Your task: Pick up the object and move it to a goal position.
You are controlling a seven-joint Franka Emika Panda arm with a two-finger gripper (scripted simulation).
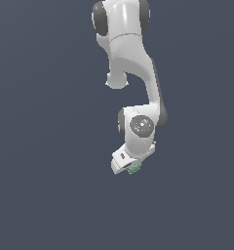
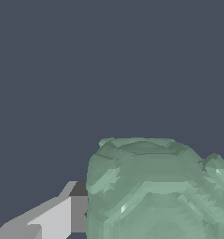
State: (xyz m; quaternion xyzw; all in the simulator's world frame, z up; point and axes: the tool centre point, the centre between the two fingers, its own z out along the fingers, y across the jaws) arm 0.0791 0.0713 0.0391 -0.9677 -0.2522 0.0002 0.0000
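One pale green knobbed block (image 1: 134, 168) sat clamped between the fingers (image 2: 53, 217) of the white gripper (image 1: 130, 167), which was tilted over plain dark ground.

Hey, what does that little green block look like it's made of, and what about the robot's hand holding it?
Green block: looks like translucent, glossy plastic or glass, with pale highlights on its knobbed ridges. As a simulator render, the material is uncertain. Hand: smooth white shell, likely painted plastic or metal, with a soft sheen. Its finger looks matte grey, with a darker pad against the block.
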